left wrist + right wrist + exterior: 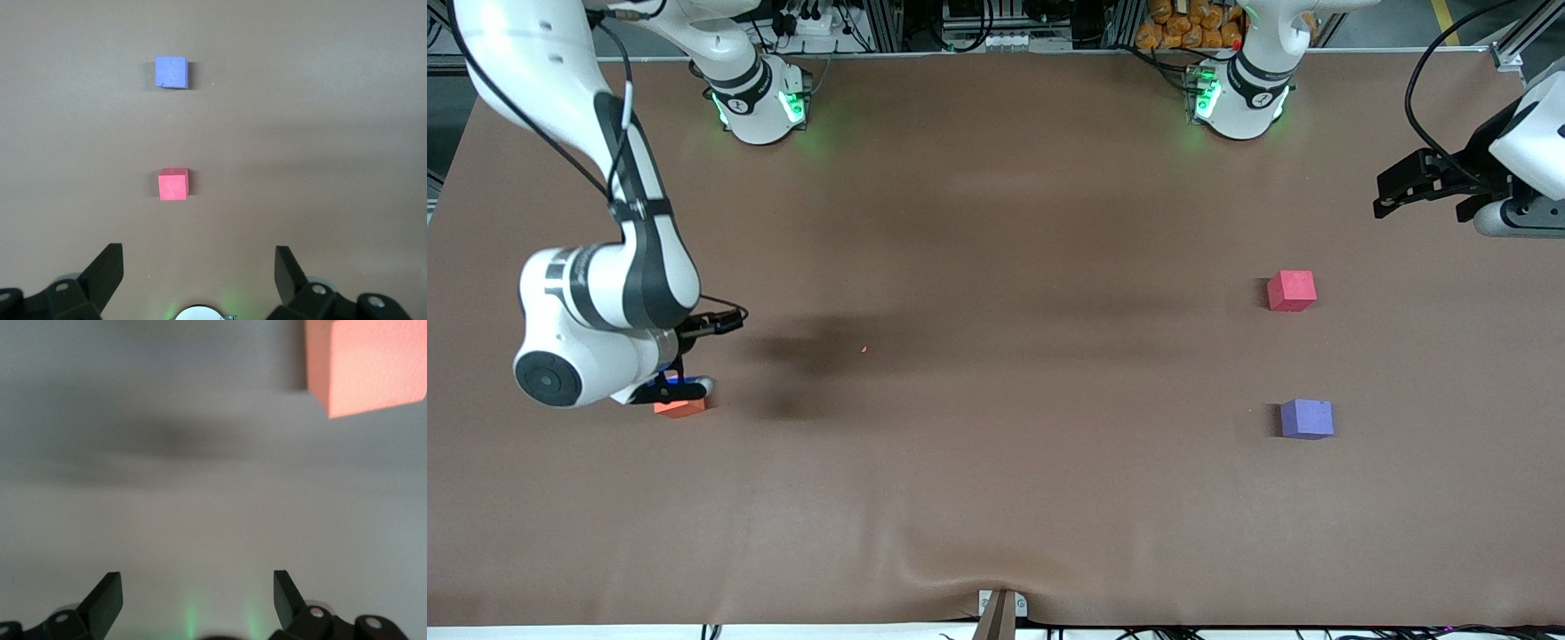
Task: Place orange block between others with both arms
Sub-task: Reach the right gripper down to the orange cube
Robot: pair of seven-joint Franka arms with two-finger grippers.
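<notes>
The orange block lies toward the right arm's end of the table, partly hidden under the right arm's hand. My right gripper hangs low just beside it, open; in the right wrist view the orange block lies off to one side, outside the open right gripper. Toward the left arm's end stand the others: a pinkish-red cube and, nearer the front camera, a purple-blue cube, with a gap between them. My left gripper waits open above the table. Its wrist view shows the purple-blue cube and pinkish-red cube ahead of the open left gripper.
A brown cloth covers the whole table. A tiny orange speck lies on it near the middle. A small bracket sits at the front edge. The arms' green-lit bases stand along the back edge.
</notes>
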